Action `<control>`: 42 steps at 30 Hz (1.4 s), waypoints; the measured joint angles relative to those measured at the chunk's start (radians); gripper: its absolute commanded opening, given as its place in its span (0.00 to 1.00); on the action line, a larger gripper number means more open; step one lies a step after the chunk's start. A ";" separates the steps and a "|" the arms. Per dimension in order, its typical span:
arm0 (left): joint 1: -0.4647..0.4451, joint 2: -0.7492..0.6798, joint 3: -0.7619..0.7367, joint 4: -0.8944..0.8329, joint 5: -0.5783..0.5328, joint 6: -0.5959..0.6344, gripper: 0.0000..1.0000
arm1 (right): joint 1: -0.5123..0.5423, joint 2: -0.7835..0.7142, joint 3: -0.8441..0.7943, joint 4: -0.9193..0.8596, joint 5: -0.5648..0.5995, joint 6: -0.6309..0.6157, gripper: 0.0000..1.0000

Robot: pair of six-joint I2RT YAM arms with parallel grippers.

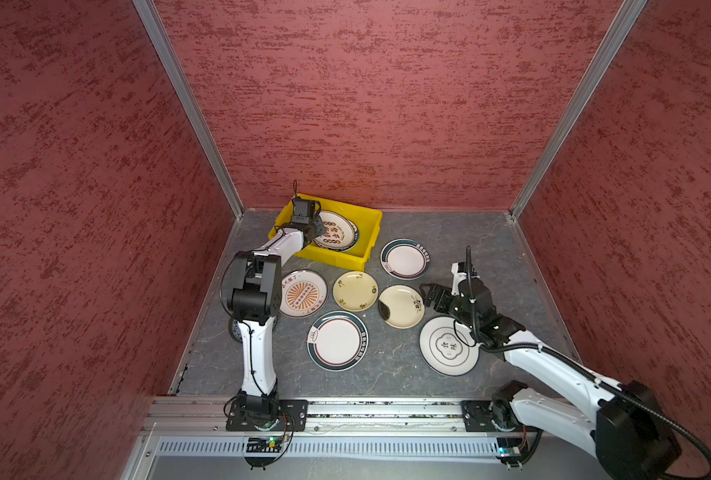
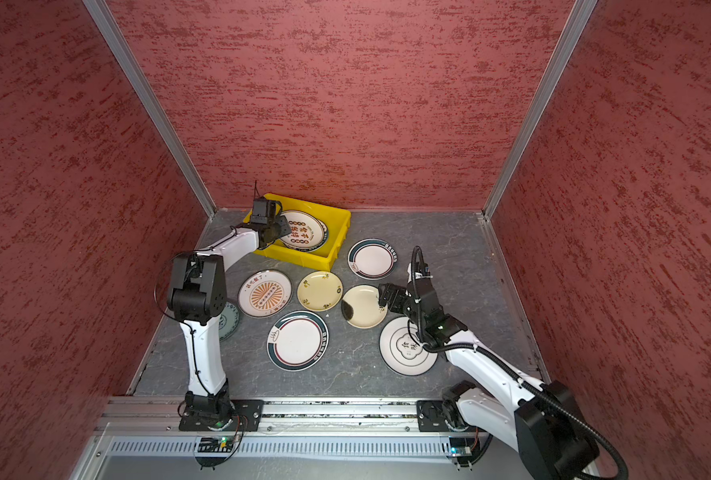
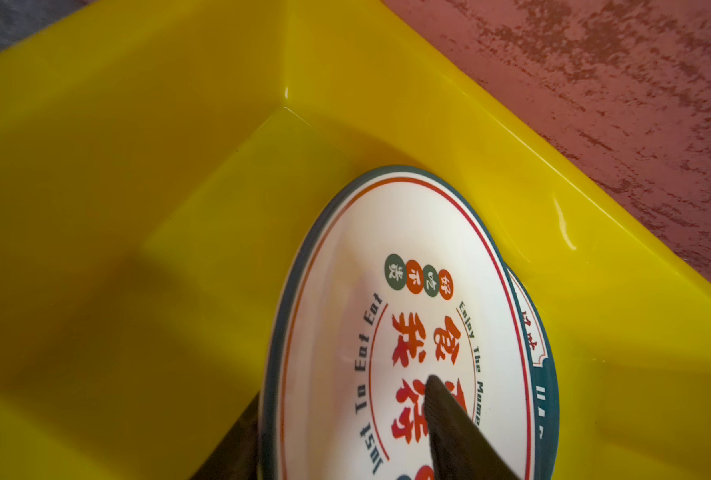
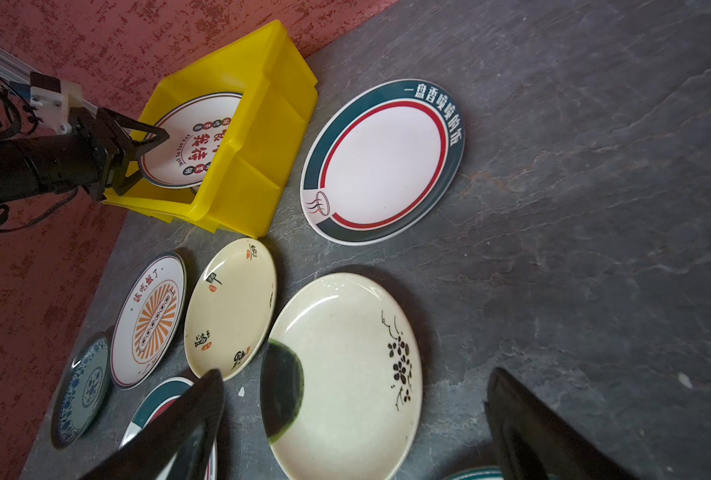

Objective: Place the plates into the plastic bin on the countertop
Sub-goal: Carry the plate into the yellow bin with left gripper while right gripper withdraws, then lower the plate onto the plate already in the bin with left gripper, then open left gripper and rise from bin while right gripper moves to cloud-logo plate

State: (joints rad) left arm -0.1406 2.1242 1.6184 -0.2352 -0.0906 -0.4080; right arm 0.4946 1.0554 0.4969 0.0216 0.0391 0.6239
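Observation:
The yellow plastic bin point(image 1: 345, 210) point(image 2: 337, 216) stands at the back of the countertop point(image 1: 449, 232). Inside it, a white plate with red characters point(image 1: 339, 232) point(image 3: 387, 249) lies tilted on another green-rimmed plate point(image 3: 541, 345). My left gripper point(image 1: 318, 230) point(image 3: 345, 390) point(image 4: 152, 157) reaches into the bin, open, its jaws spread either side of the top plate's rim. My right gripper point(image 1: 428, 295) point(image 4: 356, 374) hangs open just above a cream plate with a dark patch and flower sprig point(image 1: 399, 307) point(image 4: 337, 316), holding nothing.
Several more plates lie on the countertop: a green-rimmed one point(image 1: 404, 258), a small cream one point(image 1: 354, 291), an orange sunburst one point(image 1: 302, 294), a large green-rimmed one point(image 1: 337, 340), a white one point(image 1: 441, 347) partly under my right arm, and a blue-patterned one point(image 2: 229, 320) behind my left arm.

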 measured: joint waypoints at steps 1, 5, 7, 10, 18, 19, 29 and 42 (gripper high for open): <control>-0.002 0.000 0.000 0.007 0.003 0.007 0.93 | 0.000 0.000 -0.001 -0.005 0.002 0.000 0.99; -0.014 -0.001 -0.012 0.014 0.007 0.033 0.99 | 0.000 0.001 -0.001 -0.023 0.017 0.005 0.99; -0.023 -0.003 -0.024 0.020 0.006 0.050 0.99 | -0.001 0.004 0.003 -0.050 0.026 0.006 0.99; -0.037 -0.010 -0.040 0.027 0.003 0.069 0.99 | -0.008 0.012 0.025 -0.105 0.039 0.008 0.99; -0.068 -0.127 -0.100 0.049 -0.023 0.103 0.99 | -0.066 0.013 0.150 -0.314 0.059 0.008 0.99; -0.072 -0.148 -0.104 0.055 -0.026 0.104 0.99 | -0.076 0.013 0.166 -0.344 0.061 0.008 0.99; -0.092 -0.347 -0.270 0.147 -0.043 0.089 0.99 | -0.173 -0.042 0.195 -0.543 0.050 0.007 0.99; -0.217 -0.657 -0.623 0.323 -0.013 -0.015 0.99 | -0.309 -0.123 0.019 -0.579 -0.083 0.030 0.99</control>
State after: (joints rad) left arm -0.3573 1.4673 0.9951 0.0879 -0.1036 -0.4232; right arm 0.1852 0.9325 0.5159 -0.5575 -0.0437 0.6540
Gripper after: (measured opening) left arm 0.994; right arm 0.989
